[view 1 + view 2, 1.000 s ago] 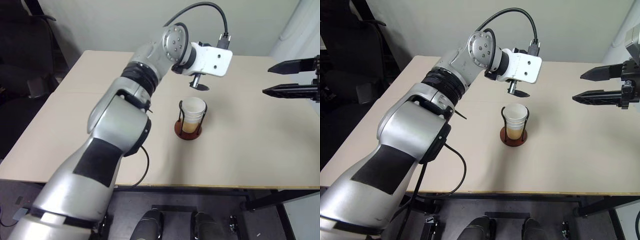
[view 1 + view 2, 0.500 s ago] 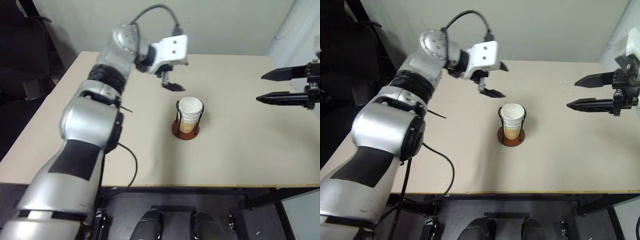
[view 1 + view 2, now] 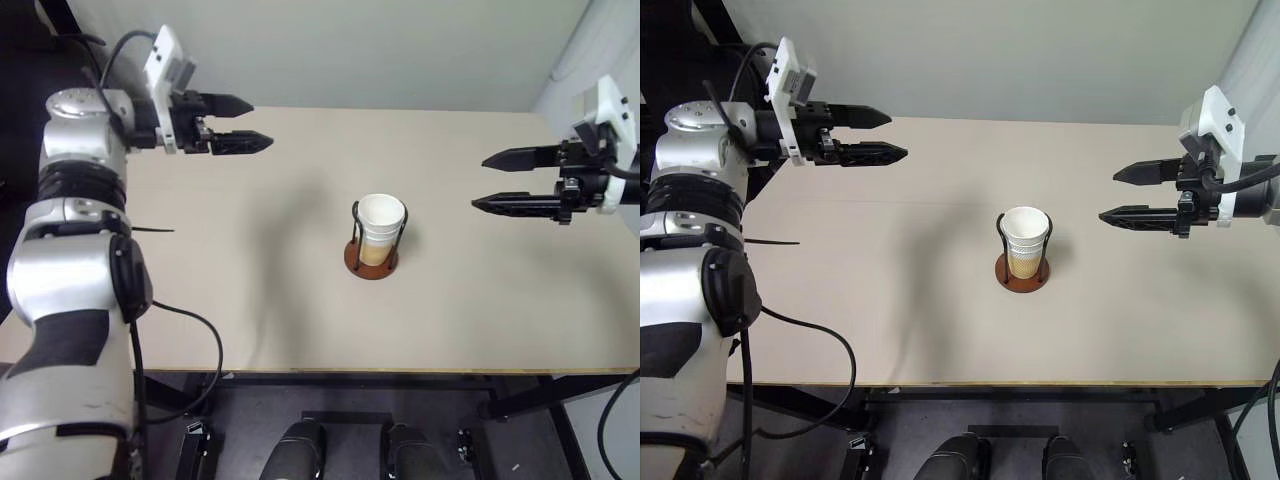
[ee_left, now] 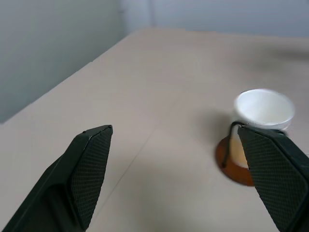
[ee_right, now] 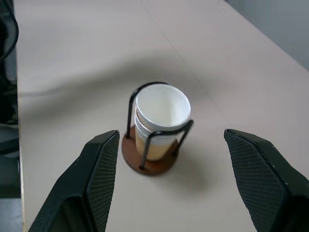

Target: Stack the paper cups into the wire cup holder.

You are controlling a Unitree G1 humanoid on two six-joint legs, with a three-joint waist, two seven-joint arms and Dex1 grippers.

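Nested tan-and-white paper cups (image 3: 382, 228) upright in black wire cup holder (image 3: 373, 260), between empty, spread left gripper (image 3: 248, 124) and nearer right gripper (image 3: 490, 180).

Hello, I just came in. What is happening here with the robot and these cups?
The paper cups already sit nested inside the wire cup holder near the middle of the table. Neither arm is handling anything now. The left tool is open and empty, held above the far left part of the table. The right tool is also open and empty, off to the right of the holder. The stacking looks finished.
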